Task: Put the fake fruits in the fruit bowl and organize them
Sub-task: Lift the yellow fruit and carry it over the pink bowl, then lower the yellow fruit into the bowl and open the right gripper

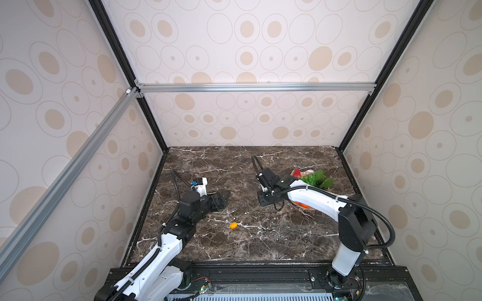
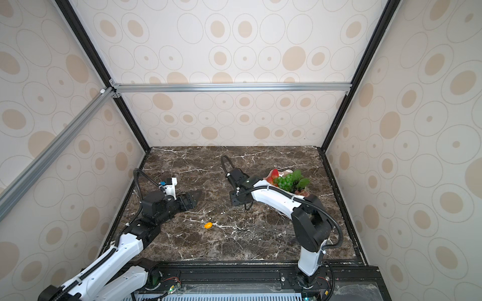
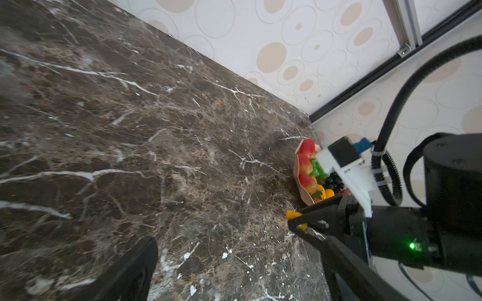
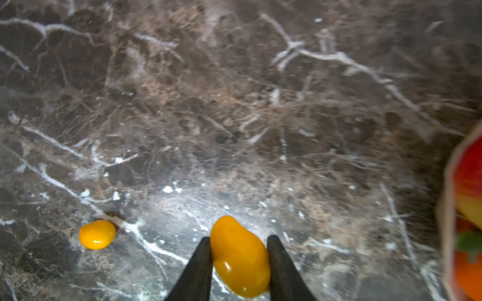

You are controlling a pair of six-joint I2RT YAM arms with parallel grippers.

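1. Bowl (image 1: 309,171) sits at the far right of the counter (image 1: 260,242). In both top views the right arm partly hides it.
2. Inside it lie red-yellow fruits, green grapes (image 1: 311,178) with leaves, dark grapes (image 3: 335,182) and oranges (image 3: 329,193).
3. One yellow-orange oval fruit (image 4: 240,258) is pinched between the right fingers (image 4: 198,268). They are partly closed, each pressing one side of it. The fruit is near the bowl but outside its rim. Whether it touches the counter I cannot tell.
4. A second oval fruit (image 1: 233,225) lies loose near the middle of the counter, between the two arms and well apart from the bowl.
5. Left fingers (image 3: 130,273) are spread wide and hold nothing. They hang above the left side of the counter, pointing toward its middle.
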